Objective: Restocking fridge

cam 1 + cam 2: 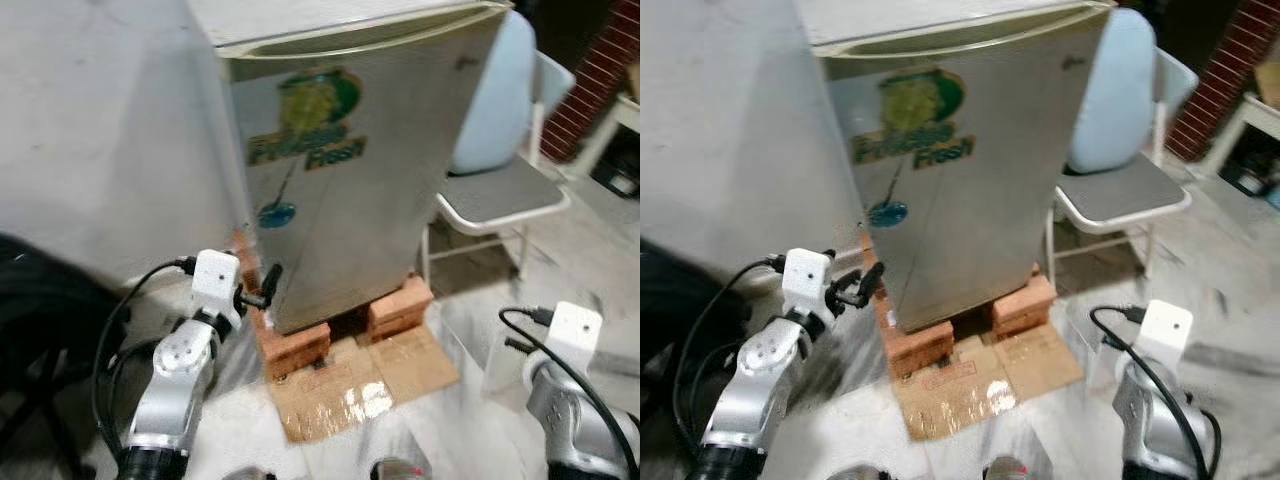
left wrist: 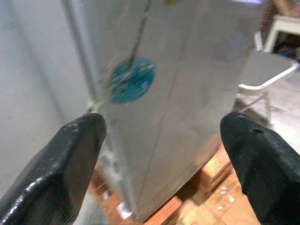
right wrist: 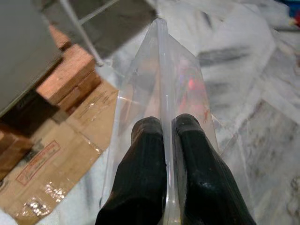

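Observation:
A small silver fridge (image 1: 350,170) stands with its door closed, a green sticker (image 1: 315,115) and a round blue sticker (image 2: 132,79) on the front. My left gripper (image 1: 262,288) hovers open at the door's lower left corner, its fingers (image 2: 77,150) spread wide with nothing between them. Low on the right, my right gripper (image 3: 168,123) is shut on the rim of a clear plastic bag (image 3: 161,79), which is empty. The bag (image 1: 500,368) hangs just above the floor, right of the fridge.
The fridge rests on red bricks (image 1: 400,305) over flattened cardboard (image 1: 360,385). A grey folding chair (image 1: 500,195) with a pale blue back stands close on the right. Black cables (image 1: 30,300) lie at the left, against a white wall. A brick pillar (image 1: 590,80) is at the far right.

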Available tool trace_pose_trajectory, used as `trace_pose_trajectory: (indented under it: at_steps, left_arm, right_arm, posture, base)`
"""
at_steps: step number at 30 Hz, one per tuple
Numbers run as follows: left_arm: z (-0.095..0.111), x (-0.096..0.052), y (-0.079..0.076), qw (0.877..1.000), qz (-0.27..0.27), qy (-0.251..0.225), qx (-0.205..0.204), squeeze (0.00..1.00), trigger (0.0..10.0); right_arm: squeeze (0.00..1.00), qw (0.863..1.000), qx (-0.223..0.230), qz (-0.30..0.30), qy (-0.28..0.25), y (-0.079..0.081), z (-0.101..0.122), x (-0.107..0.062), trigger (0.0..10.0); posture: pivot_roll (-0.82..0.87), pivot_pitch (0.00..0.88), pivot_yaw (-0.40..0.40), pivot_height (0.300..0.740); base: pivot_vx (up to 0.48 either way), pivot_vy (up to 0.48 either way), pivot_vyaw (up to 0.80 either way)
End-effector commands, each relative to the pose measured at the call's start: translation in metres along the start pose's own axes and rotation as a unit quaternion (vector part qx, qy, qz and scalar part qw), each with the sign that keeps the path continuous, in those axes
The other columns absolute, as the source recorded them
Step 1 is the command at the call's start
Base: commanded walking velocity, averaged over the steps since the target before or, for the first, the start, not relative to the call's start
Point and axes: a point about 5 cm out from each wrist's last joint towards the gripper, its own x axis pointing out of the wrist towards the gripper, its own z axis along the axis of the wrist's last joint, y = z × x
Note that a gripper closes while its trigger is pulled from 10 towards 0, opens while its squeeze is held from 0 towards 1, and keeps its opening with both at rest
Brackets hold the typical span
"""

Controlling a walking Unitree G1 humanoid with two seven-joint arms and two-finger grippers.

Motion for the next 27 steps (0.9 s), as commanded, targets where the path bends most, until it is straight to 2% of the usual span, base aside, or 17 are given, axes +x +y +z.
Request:
trace_pose_trajectory:
  at_steps: [1, 8, 14, 15, 17, 21, 22, 23, 24, 27]
  left_arm:
    - [0.0, -0.001, 0.0, 1.0, -0.003, 0.002, -0.001, 0.0, 10.0]
    - [0.0, -0.003, 0.002, 1.0, 0.003, 0.002, 0.004, 0.0, 10.0]
    - [-0.005, -0.011, 0.007, 1.0, 0.014, 0.011, 0.007, 0.0, 10.0]
    - [-0.009, -0.012, 0.01, 1.0, 0.02, 0.015, 0.008, 0.0, 10.0]
    - [-0.01, -0.013, 0.011, 0.999, 0.024, 0.017, 0.013, 0.0, 10.0]
    - [-0.014, -0.009, 0.017, 0.999, 0.034, 0.019, 0.016, 0.0, 10.0]
    - [-0.014, -0.008, 0.018, 0.999, 0.035, 0.02, 0.016, 0.0, 10.0]
    - [-0.016, -0.006, 0.021, 0.999, 0.039, 0.022, 0.016, 0.0, 10.0]
    - [-0.016, -0.005, 0.022, 0.999, 0.04, 0.022, 0.015, 0.0, 10.0]
    - [-0.017, -0.002, 0.027, 0.998, 0.051, 0.024, 0.013, 0.0, 10.0]
  right_arm:
    - [0.0, 1.0, 0.007, 0.012, -0.006, 0.006, 0.002, 0.0, 10.0]
    - [0.0, 0.999, 0.013, 0.035, -0.011, 0.017, -0.003, -0.001, 10.0]
    - [0.0, 0.999, -0.008, 0.047, -0.005, 0.023, -0.013, 0.003, 10.0]
    - [0.0, 0.998, -0.033, 0.061, 0.0, 0.026, -0.017, 0.009, 10.0]
    - [0.0, 0.996, -0.052, 0.071, -0.003, 0.027, -0.019, 0.013, 10.0]
    - [0.0, 0.992, -0.045, 0.114, -0.02, 0.037, -0.014, 0.024, 10.0]
    - [0.0, 0.992, -0.022, 0.128, -0.008, 0.04, -0.015, 0.026, 10.0]
    - [0.0, 0.985, 0.012, 0.171, 0.01, 0.052, -0.017, 0.026, 10.0]
    - [0.0, 0.983, 0.017, 0.183, 0.014, 0.055, -0.018, 0.026, 10.0]
    - [0.0, 0.977, -0.01, 0.215, 0.003, 0.065, -0.02, 0.03, 10.0]
  posture:
    - [-0.09, 0.035, 0.016, 0.74]
    - [-0.08, 0.027, 0.008, 0.74]
    - [-0.07, 0.016, 0.003, 0.74]
    - [-0.07, 0.009, 0.004, 0.74]
    - [-0.07, 0.003, 0.006, 0.74]
    - [-0.07, 0.0, 0.01, 0.74]
    - [-0.07, 0.0, 0.01, 0.74]
    - [-0.06, 0.0, 0.01, 0.74]
    - [-0.06, 0.0, 0.01, 0.74]
    - [-0.05, 0.0, 0.006, 0.74]
  base:
    - [0.0, 0.386, -0.74]
    - [0.0, 0.343, -0.56]
    - [0.0, 0.086, 0.0]
    - [0.0, 0.0, 0.0]
    - [0.0, 0.0, 0.0]
    - [0.0, 0.0, 0.0]
    - [0.0, 0.0, 0.0]
    - [0.0, 0.0, 0.0]
    - [0.0, 0.0, 0.0]
    - [0.0, 0.0, 0.0]
